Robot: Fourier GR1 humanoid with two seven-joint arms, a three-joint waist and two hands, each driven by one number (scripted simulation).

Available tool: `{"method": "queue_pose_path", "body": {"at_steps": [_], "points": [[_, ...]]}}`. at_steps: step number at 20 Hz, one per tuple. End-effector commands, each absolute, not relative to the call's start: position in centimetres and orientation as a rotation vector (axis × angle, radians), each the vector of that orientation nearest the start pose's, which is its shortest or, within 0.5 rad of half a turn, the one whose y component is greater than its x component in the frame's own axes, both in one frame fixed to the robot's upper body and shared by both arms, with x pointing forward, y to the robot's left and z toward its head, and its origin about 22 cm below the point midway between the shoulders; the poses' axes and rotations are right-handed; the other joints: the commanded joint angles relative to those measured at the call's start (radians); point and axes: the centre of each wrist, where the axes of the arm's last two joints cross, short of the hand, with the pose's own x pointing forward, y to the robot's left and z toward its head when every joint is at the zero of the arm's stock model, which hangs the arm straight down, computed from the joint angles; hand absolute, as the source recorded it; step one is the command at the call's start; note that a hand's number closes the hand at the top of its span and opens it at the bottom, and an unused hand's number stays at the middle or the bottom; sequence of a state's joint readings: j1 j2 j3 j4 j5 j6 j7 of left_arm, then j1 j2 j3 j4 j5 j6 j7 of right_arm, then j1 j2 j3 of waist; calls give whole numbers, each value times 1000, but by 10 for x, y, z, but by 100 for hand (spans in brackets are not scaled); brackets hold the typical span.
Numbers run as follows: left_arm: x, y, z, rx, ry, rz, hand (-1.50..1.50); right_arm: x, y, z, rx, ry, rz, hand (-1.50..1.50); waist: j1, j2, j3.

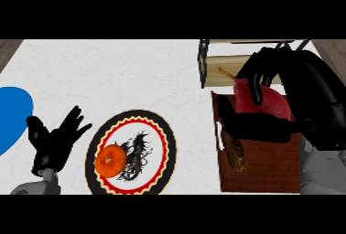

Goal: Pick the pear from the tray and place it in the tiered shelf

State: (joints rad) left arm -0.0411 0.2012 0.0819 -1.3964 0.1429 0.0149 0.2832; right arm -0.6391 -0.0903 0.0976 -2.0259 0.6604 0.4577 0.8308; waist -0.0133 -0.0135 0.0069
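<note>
My right hand (265, 123) is curled round a red pear (267, 103) with a thin stem pointing up left. It holds the fruit above the far end of the brown tray (267, 173), just in front of the wooden tiered shelf (226, 68) with its dark frame. The pear's lower part is hidden by my thumb and palm. At the lower left my left hand (54, 137) rests open, fingers up and spread, holding nothing.
A round plate (132, 151) with a dark and red patterned rim lies at centre left, an orange fruit (110, 161) on it. A blue object (13, 116) shows at the left edge. A brownish elongated item (235, 153) lies on the tray's left side.
</note>
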Motion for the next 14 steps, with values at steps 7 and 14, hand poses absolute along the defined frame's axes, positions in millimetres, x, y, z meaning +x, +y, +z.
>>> {"method": "queue_pose_path", "body": {"at_steps": [7,14], "points": [[252,282,-16,102,-1120,38,0,273,-187,351,-824,-1641,571,150,15,10,-7],[251,306,-17,87,-1113,36,0,325,-212,383,-836,-1639,491,150,25,16,-8]]}}
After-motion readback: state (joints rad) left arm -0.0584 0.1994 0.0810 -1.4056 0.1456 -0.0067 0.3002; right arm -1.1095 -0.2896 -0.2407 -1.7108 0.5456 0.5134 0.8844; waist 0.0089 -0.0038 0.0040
